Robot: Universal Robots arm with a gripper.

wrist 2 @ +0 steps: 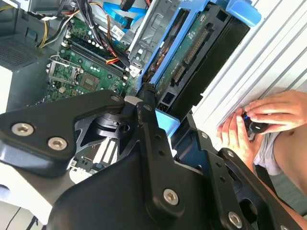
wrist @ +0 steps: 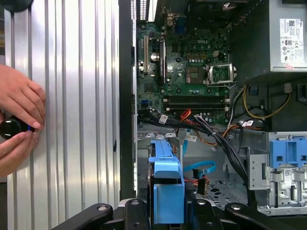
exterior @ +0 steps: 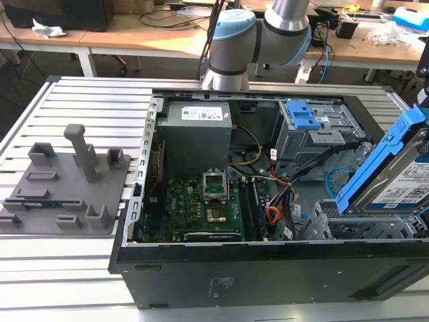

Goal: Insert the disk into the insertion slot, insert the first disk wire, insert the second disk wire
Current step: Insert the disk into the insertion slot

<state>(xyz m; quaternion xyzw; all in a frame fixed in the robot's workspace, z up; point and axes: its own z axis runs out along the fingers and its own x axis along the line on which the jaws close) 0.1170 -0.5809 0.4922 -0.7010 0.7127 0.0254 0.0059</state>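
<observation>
The disk, a silver drive with a white label in a bright blue frame, hangs tilted over the open computer case at the exterior view's right. My gripper is shut on it, with black fingers on either side of the blue frame. The disk's green underside faces the second wrist camera. Below it lies the insertion slot, a grey perforated bay. A light blue cable loops beside that bay. Beside the loop, a red-orange wire ends in a small dark plug.
The case holds a green motherboard, a grey power supply and a taller grey cage with a blue latch. A person's hands hold a small black object on the ribbed aluminium table. A grey fixture stands at the exterior view's left.
</observation>
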